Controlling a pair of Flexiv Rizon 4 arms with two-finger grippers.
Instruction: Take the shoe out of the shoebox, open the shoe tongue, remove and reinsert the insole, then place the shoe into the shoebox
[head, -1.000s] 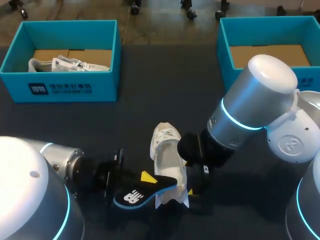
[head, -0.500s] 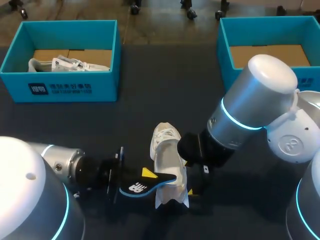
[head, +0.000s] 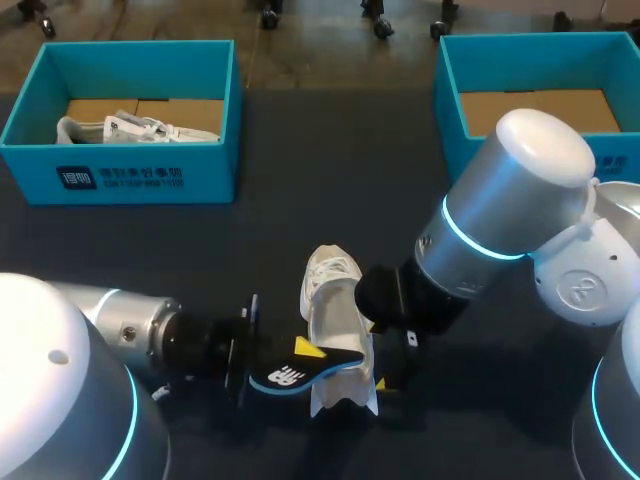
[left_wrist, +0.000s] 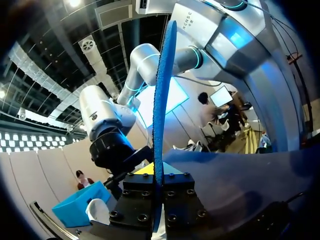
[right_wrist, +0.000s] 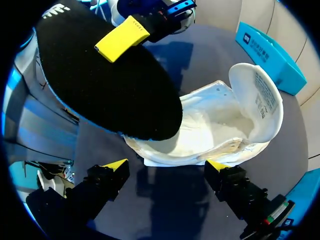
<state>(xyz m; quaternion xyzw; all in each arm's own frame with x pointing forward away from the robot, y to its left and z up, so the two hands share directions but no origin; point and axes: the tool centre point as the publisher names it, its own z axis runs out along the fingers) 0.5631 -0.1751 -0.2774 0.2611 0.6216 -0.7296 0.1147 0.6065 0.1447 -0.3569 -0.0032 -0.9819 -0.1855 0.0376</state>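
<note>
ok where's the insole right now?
Head view, near middle of the table: the insole is clamped in the left gripper, its free end overlapping the near end of the white shoe.

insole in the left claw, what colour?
Black face, blue edge, white logo; the insole shows best in the right wrist view.

The left arm (head: 60, 380) and right arm (head: 520, 190) are smooth silver shells with glowing cyan joint rings. Black wrists (head: 400, 295) carry screw-studded black blocks (left_wrist: 175, 200) and bright yellow fingertips (right_wrist: 112, 165).
</note>
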